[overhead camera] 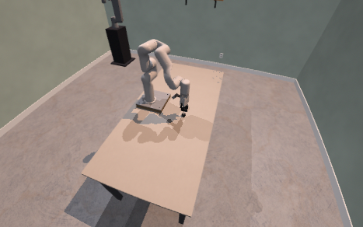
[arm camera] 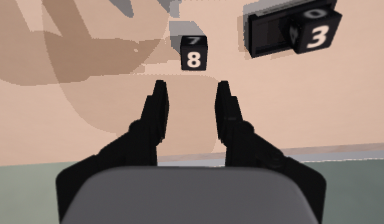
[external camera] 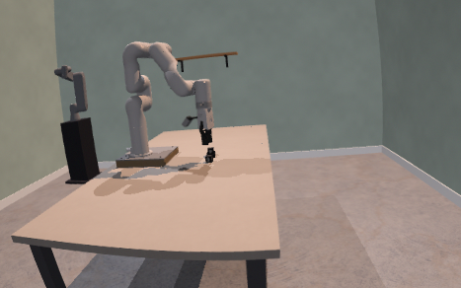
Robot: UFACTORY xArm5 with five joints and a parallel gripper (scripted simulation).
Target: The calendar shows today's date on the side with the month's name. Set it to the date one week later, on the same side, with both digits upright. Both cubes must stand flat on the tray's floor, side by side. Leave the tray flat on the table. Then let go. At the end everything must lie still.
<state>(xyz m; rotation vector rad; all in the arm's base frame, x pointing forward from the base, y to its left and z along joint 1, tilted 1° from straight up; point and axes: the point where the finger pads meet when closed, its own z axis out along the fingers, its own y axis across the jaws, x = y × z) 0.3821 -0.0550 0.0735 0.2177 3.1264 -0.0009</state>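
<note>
A black cube (arm camera: 194,52) stands alone on the table, showing a white 8 on its top and a 7 on one side. The black calendar tray (arm camera: 265,34) lies to its right. The tray holds a second black cube (arm camera: 315,36) at its right end, showing a 3 on top with a 0 on one side. The tray's left half shows no cube. My gripper (arm camera: 192,93) (overhead camera: 183,109) (external camera: 206,141) hangs above the table just short of the 8 cube, pointing down. Its fingers stand half apart with nothing between them.
The arm's base plate (overhead camera: 153,103) (external camera: 147,157) sits on the table (overhead camera: 155,163) left of the calendar. The table's far edge lies close behind the gripper in the wrist view. A black pedestal (overhead camera: 120,46) stands on the floor beyond the table.
</note>
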